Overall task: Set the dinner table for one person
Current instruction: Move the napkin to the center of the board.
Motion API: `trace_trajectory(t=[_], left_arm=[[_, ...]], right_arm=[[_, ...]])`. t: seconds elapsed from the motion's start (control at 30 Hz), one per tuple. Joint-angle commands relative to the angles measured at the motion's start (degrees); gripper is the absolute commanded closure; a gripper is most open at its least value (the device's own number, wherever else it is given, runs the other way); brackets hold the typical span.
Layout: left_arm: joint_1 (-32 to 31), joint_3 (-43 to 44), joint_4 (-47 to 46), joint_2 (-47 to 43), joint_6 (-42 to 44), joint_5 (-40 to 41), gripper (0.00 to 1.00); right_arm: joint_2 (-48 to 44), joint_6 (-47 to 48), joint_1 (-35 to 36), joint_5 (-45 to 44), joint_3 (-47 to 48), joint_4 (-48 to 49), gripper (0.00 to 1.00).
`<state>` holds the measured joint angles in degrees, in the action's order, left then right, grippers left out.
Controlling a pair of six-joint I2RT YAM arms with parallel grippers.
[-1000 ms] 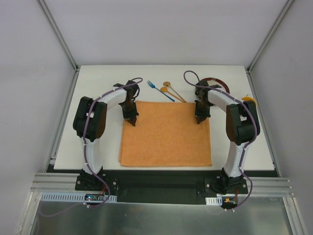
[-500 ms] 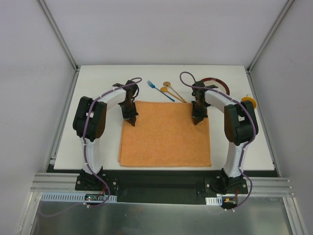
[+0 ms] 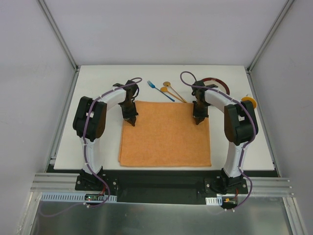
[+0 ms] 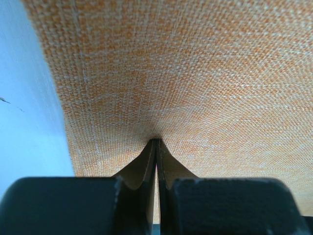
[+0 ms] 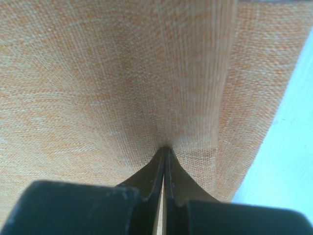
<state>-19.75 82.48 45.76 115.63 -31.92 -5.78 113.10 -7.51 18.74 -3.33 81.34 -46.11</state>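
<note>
An orange cloth placemat lies flat on the white dinner table. My left gripper is shut, its tips on the mat near the far left corner. In the left wrist view the weave of the placemat puckers into the closed tips of the left gripper. My right gripper is shut near the mat's far right corner. In the right wrist view a raised fold of the placemat runs away from the closed tips of the right gripper.
A blue fork and two gold-headed utensils lie on the table just beyond the mat. A dark red plate sits behind the right arm, and a yellow object beside it. Grey frame posts rise at the far corners.
The right gripper has stayed almost where it was, still shut on the mat. The left gripper has stayed where it was.
</note>
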Motion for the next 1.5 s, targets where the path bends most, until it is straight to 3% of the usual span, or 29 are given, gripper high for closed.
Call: trace_trajectory(t=[0.0,0.23,0.33,0.37,0.43,0.47,0.67,0.9,1.0,1.13,1.23,1.33,1.47], left_arm=[[0.76,0.23,0.82,1.52,1.77,2.44,1.0],[0.76,1.11,0.91,1.35,2.39,3.41,1.0],[0.76,1.98,1.26,1.08,2.65,3.32,1.0],[0.76,2.25,1.35,0.91,2.83,3.06,1.0],[0.76,3.3,1.44,0.65,2.92,2.79,0.99],[0.76,3.65,1.87,0.21,2.92,2.62,0.97],[0.76,7.52,3.28,-0.94,2.66,0.51,0.72],[0.59,11.56,3.64,-1.9,1.43,-5.02,0.65],[-0.2,13.84,2.94,-2.34,1.95,-9.68,0.59],[-2.66,17.18,2.32,-3.31,3.35,-13.28,0.4],[-4.85,19.65,2.32,-3.49,4.32,-15.22,0.22],[-6.17,20.53,2.32,-3.75,4.15,-15.66,0.14],[-6.97,19.04,2.23,-4.36,3.53,-15.93,0.13]], right_arm=[[-0.69,-1.81,0.07,-3.52,2.07,-3.37,0.99],[-0.95,-1.9,0.07,-3.87,2.94,-3.29,0.92],[-1.04,-1.63,0.07,-3.44,3.3,-3.03,0.78],[-1.21,-1.46,0.15,-3.17,3.39,-3.02,0.65],[-1.39,-1.46,0.15,-3.08,3.47,-2.76,0.56],[-1.48,-1.37,0.15,-3.08,3.73,-2.85,0.51],[-2.18,-0.93,0.07,-2.99,5.14,-3.64,0.47],[-3.23,-0.23,0.07,-2.03,5.85,-3.73,0.46],[-4.81,0.56,0.07,1.91,5.23,-1.19,0.42],[-6.14,0.74,-0.28,11.75,7.76,3.64,0.0],[-6.4,0.04,-0.29,15.46,10.23,5.14,0.04],[-6.14,1.26,-0.2,16.25,14.18,4.98,0.04],[-0.44,10.72,1.12,12.77,24.89,-4.49,0.04]])
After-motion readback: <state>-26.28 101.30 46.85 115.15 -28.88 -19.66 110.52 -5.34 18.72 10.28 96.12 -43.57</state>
